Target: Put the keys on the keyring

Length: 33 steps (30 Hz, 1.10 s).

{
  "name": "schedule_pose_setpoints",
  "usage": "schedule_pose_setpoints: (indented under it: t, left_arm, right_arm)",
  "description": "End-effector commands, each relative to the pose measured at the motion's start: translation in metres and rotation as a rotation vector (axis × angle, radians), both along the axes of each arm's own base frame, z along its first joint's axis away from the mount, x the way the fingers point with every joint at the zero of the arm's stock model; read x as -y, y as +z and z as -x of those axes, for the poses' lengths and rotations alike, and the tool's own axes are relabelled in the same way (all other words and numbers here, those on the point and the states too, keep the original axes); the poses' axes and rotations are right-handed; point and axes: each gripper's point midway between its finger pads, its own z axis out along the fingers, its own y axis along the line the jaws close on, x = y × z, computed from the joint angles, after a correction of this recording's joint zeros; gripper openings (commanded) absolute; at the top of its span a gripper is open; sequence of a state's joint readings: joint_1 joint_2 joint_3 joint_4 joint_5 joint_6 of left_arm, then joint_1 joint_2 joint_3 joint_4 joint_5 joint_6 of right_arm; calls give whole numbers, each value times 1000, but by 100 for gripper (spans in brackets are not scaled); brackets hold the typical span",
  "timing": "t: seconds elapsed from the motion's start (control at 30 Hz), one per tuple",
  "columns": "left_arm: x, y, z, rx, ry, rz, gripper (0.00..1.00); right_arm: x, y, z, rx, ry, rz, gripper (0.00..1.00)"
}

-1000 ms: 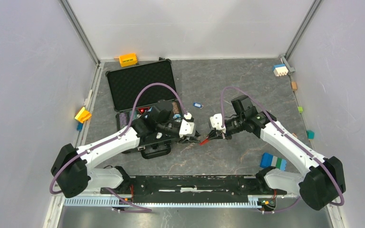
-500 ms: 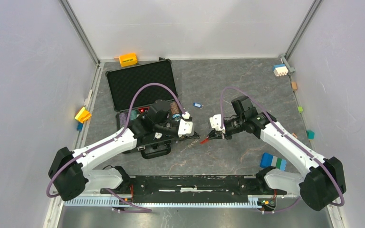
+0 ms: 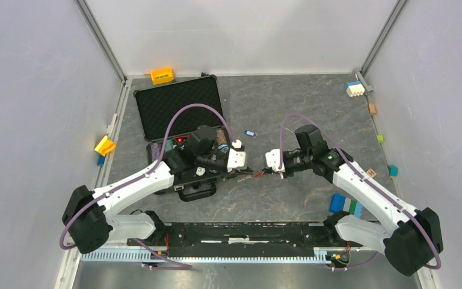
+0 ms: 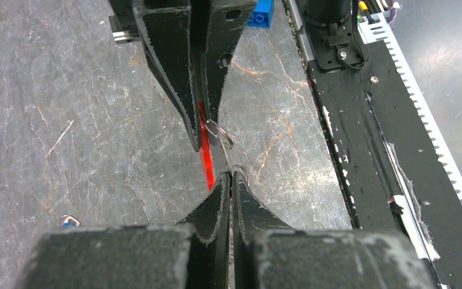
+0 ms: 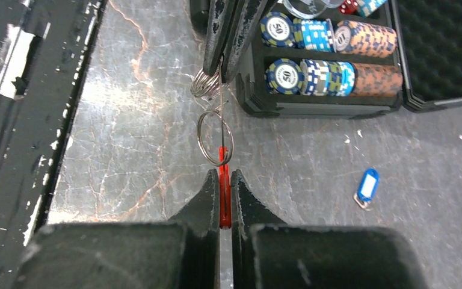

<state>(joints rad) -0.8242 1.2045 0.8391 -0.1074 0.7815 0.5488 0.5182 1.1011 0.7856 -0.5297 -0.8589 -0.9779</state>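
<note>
The keyring (image 3: 256,174) is a red strip (image 5: 223,158) with silvery rings (image 5: 215,135), held off the table between both grippers. My right gripper (image 5: 221,174) is shut on the red strip; it also shows in the top view (image 3: 264,172). My left gripper (image 4: 228,176) is shut on the metal ring end (image 4: 239,171); it also shows in the top view (image 3: 246,173). The jaws face each other tip to tip. A key with a blue head (image 3: 250,133) lies alone on the table beyond them and shows in the right wrist view (image 5: 367,185).
An open black case (image 3: 180,108) with poker chips (image 5: 313,75) sits just left of the grippers. Blue blocks (image 3: 345,205) lie near the right arm. Orange (image 3: 162,75), yellow (image 3: 104,145) and white (image 3: 354,88) blocks sit by the walls. A black rail (image 3: 240,232) runs along the near edge.
Both grippers have shifted slightly towards the far side. The red strip, which hung slanting down between them, still slants from the right gripper's tips.
</note>
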Motion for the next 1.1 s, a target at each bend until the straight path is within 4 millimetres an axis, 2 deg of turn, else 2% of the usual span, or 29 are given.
schedule_pose_setpoints:
  t: [0.0, 0.17, 0.2, 0.27, 0.33, 0.4, 0.5, 0.7, 0.8, 0.87, 0.93, 1.07]
  left_arm:
    - [-1, -1, 18, -198, -18, -41, 2]
    - [9, -6, 19, -350, 12, -54, 6]
    - [10, -7, 17, -358, 23, -56, 13]
    - [12, -7, 7, -347, 72, -52, 34]
    - [12, -4, -5, -315, 131, -35, 52]
    - [12, 0, -15, -284, 186, -10, 63]
    - [9, 4, -25, -273, 247, 13, 73]
    - [13, 15, -50, -215, 352, 81, 73]
    - [14, 19, -65, -176, 401, 84, 67]
    - [17, 23, -63, -186, 374, 76, 62]
    - [22, 26, -52, -220, 301, 69, 56]
    - [25, 21, -38, -275, 210, 58, 55]
  right_arm:
    - [14, 12, -37, 161, -161, 28, 0]
    - [15, 25, -40, 227, -193, 5, 0]
    - [16, 27, -41, 239, -203, 1, 0]
    - [18, 29, -42, 259, -217, -1, 0]
    - [21, 34, -45, 285, -244, -9, 0]
    - [24, 41, -49, 328, -271, -19, 0]
    - [30, 55, -54, 410, -304, -28, 0]
    - [32, 66, -61, 510, -327, 3, 0]
    - [32, 71, -63, 579, -342, 25, 0]
    - [31, 75, -64, 623, -352, 34, 0]
    - [31, 78, -65, 662, -362, 39, 0]
    - [30, 82, -63, 692, -365, 36, 0]
